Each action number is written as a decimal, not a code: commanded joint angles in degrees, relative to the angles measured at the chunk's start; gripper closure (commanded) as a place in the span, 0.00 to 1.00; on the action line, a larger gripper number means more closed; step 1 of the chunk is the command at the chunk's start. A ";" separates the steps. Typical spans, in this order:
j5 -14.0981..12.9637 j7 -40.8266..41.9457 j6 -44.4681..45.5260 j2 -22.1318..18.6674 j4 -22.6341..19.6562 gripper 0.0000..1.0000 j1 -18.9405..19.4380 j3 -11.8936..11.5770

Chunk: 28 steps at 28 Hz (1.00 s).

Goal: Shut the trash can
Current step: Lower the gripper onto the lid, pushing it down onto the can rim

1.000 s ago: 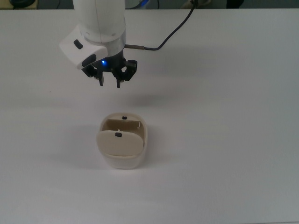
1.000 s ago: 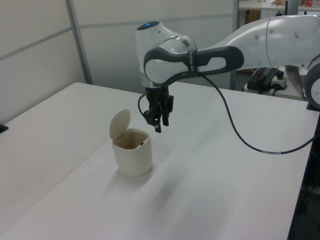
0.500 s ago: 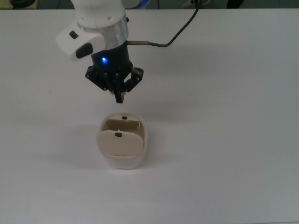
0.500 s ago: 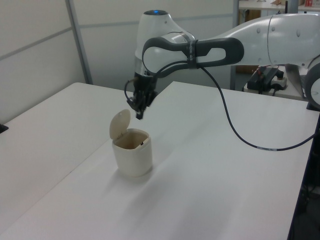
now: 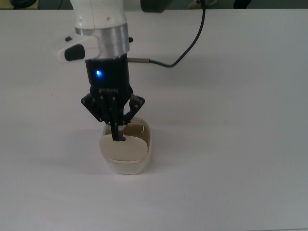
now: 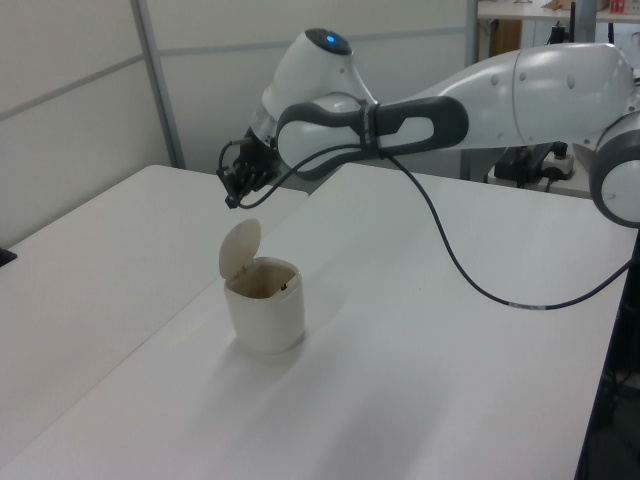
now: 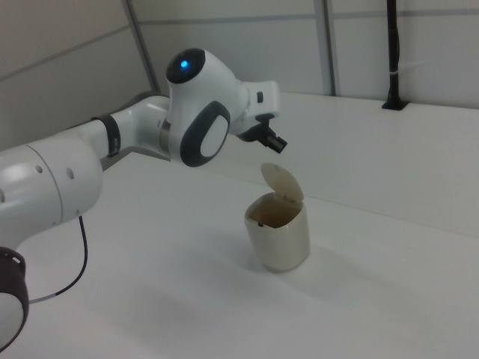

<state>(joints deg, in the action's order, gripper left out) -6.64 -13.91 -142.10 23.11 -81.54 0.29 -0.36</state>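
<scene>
The trash can (image 5: 126,163) is a small cream bin on the white table, also seen in the left view (image 6: 266,312) and the right view (image 7: 281,238). Its lid (image 6: 241,250) stands upright, leaving the mouth open; the lid also shows in the top view (image 5: 123,148) and the right view (image 7: 283,182). My gripper (image 5: 117,138) is shut with nothing in it. It hangs tilted a little above the lid's upper edge, on the lid's outer side (image 6: 231,201), apart from it (image 7: 281,145).
A black cable (image 5: 187,45) trails from the wrist across the table (image 5: 240,144) and sags over it in the left view (image 6: 480,280). Wall panels stand behind the table. A black post (image 7: 393,56) rises at the right view's far right.
The gripper swung from beyond the can's open mouth across to above the raised lid, tilting over. Its fingers came together. The trash can and lid have not moved.
</scene>
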 commanded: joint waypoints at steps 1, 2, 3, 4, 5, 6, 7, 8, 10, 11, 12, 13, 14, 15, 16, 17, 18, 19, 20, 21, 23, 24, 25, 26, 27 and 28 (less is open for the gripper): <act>1.18 -0.86 -1.60 0.80 -0.46 1.00 0.41 -0.08; 1.45 -0.86 -1.60 0.71 -0.55 1.00 0.41 -0.08; 1.71 -0.86 -1.51 0.71 -1.07 1.00 0.41 -0.17; 1.71 -0.77 -1.51 0.71 -1.16 1.00 0.41 -0.08; 1.80 -0.77 -1.34 0.71 -1.25 1.00 0.41 -0.17; 1.72 -0.68 -1.08 0.62 -1.34 1.00 0.41 -0.17; 1.71 -0.68 -0.99 0.53 -1.51 1.00 0.41 -0.17; 1.71 -0.68 -0.64 0.36 -1.95 1.00 0.41 -0.17; 1.98 -0.50 2.87 -0.26 -2.92 1.00 0.41 -0.34; 2.41 -0.42 4.62 -0.43 -2.92 1.00 0.41 -0.35; 3.03 -0.07 6.47 -0.52 -2.92 1.00 0.32 -0.43; 3.73 0.37 8.31 -0.61 -2.92 1.00 0.32 -0.43; 4.43 0.90 9.81 -0.61 -2.83 1.00 0.32 -0.43; 4.96 1.95 12.09 -0.70 -2.83 1.00 0.32 -0.43; 4.97 2.39 12.89 -0.70 -2.83 1.00 0.32 -0.43; 4.97 2.57 13.51 -0.70 -2.75 1.00 0.23 -0.35; 4.97 2.83 14.13 -0.78 -2.83 1.00 0.23 -0.43; 4.97 3.10 14.83 -0.78 -2.83 1.00 0.15 -0.35; 5.05 3.71 16.66 -0.78 -2.92 1.00 0.15 -0.43; 5.14 4.15 17.72 -0.78 -2.92 1.00 0.15 -0.43; 5.23 5.29 19.92 -0.78 -2.92 1.00 0.15 -0.43; 5.23 6.43 21.67 -0.70 -2.92 1.00 0.15 -0.43; 5.23 6.79 22.21 -0.70 -3.01 1.00 0.15 -0.43; 5.32 6.96 22.57 -0.61 -3.01 1.00 0.15 -0.43; 5.40 6.97 22.74 -0.52 -3.10 1.00 0.06 -0.52; 5.75 6.97 22.75 -0.35 -3.27 1.00 0.06 -0.52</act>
<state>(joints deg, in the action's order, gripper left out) -2.02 -9.10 -121.40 24.33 -82.28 0.27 -0.42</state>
